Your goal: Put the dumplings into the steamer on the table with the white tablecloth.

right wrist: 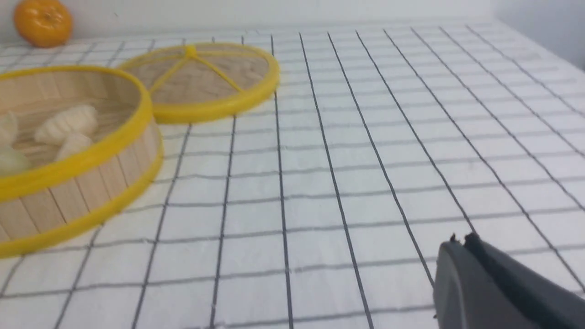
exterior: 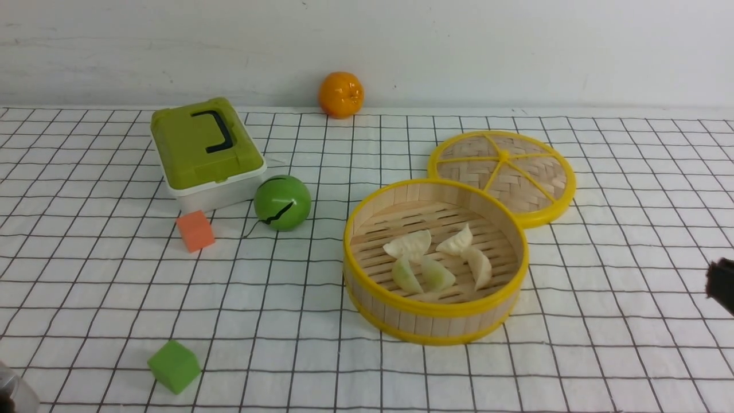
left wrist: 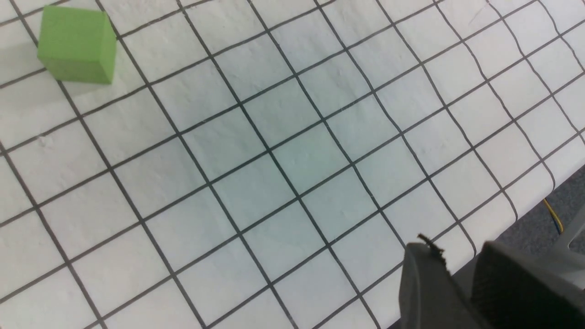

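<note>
The steamer [exterior: 434, 310], a round bamboo basket with yellow rims, stands right of centre on the white tablecloth [exterior: 602, 344] that covers the table. Inside it lie the dumplings [exterior: 438, 259]: three cream-white, two pale green, close together on the slatted floor. The right wrist view shows the steamer [right wrist: 91, 155] and some dumplings [right wrist: 66, 123] too. My right gripper [exterior: 721, 284] hangs at the far right, well clear of the steamer; its jaws [right wrist: 459, 240] are shut and empty. My left gripper [left wrist: 457, 253] is open over the cloth's near edge, holding nothing.
The flat woven lid [exterior: 504, 175] lies behind the steamer, touching its rim. On the left are a green lidded box [exterior: 203, 152], a green ball [exterior: 282, 202], an orange cube [exterior: 195, 230] and a green cube [exterior: 174, 366]. An orange fruit [exterior: 340, 94] sits by the wall.
</note>
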Controlling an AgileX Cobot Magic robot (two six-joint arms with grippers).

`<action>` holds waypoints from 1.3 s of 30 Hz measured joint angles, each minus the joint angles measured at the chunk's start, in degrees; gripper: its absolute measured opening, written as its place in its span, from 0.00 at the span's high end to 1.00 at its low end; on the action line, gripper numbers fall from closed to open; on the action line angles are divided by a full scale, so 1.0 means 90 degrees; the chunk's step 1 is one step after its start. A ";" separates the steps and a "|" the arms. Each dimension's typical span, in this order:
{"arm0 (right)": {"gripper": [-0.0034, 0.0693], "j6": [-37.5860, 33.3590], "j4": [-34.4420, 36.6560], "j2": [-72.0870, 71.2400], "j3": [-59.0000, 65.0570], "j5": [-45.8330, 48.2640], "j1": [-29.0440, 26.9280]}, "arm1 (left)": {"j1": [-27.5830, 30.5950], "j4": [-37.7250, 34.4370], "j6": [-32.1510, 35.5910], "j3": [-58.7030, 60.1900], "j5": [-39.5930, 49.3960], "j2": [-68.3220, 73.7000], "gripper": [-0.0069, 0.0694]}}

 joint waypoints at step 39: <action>0.98 -0.0564 0.0343 -0.0080 0.0026 0.0646 0.0190 | 0.0000 0.0001 -0.0006 0.0000 -0.0001 -0.0005 0.65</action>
